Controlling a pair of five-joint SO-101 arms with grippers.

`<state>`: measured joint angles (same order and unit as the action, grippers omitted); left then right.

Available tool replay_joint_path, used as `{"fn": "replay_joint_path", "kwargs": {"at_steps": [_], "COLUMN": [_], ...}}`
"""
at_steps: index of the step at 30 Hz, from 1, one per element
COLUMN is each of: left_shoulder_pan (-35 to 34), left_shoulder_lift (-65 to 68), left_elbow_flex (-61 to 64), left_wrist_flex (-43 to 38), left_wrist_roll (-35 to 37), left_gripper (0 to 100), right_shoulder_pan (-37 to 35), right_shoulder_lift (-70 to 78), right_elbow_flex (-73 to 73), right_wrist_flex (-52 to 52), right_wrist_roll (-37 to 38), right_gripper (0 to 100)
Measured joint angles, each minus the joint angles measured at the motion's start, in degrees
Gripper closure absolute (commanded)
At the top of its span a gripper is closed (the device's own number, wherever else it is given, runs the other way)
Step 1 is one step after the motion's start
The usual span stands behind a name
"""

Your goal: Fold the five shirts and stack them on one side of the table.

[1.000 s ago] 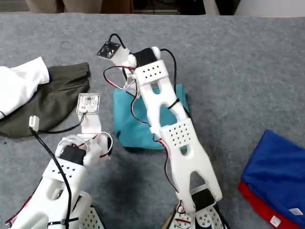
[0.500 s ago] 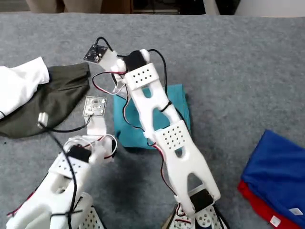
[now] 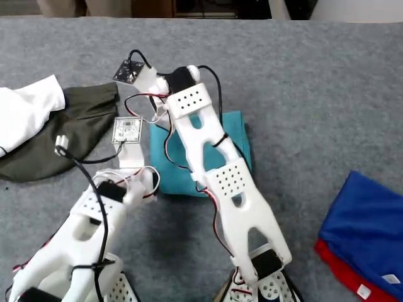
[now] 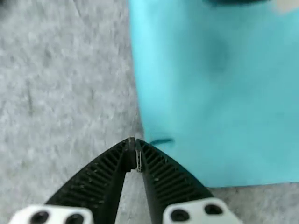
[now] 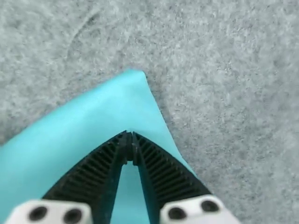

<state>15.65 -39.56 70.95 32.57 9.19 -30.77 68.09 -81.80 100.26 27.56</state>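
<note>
Teal shirt lies folded mid-table under both arms. Left gripper: jaws closed at shirt's edge. Right gripper: jaws closed over a corner. We cannot tell if cloth is pinched. Our advice: bite all layers, lift evenly, carry flat toward blue shirt.

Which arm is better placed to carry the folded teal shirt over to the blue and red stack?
Right, probably. Its hand is shut over a corner of the teal shirt, and its base stands on the side where the blue shirt lies.
</note>
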Motion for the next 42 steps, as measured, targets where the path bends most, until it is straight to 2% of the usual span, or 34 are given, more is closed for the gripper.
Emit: {"fn": "replay_joint_path", "kwargs": {"at_steps": [6,12,21,29,33,42], "left_shoulder_pan": [0.35,6.77,7.21,5.71,5.71,6.33], "left_shoulder_lift": [-5.54,-6.07,-5.89,6.68,12.48,13.80], "left_elbow_flex": [3.08,5.01,5.36,0.62,-3.96,-5.10], "left_wrist_flex": [-1.93,-2.11,-2.29,-4.04,-1.23,0.00], "left_wrist_roll": [2.11,1.58,1.58,1.76,1.67,1.67], "left_gripper": [98,98,98,98,98,98], "right_shoulder_pan": [0.00,0.00,0.00,0.00,0.00,0.00], "right_shoulder_lift": [2.29,2.81,2.81,2.81,2.81,2.81], "right_elbow_flex": [0.00,0.00,0.00,0.00,0.00,0.00], "right_wrist_flex": [-1.67,-3.08,-3.60,-3.60,-3.60,-3.60], "right_wrist_roll": [0.00,0.00,0.00,0.00,0.00,1.41], "right_gripper": [99.4,99.4,99.4,99.4,99.4,99.4]}}
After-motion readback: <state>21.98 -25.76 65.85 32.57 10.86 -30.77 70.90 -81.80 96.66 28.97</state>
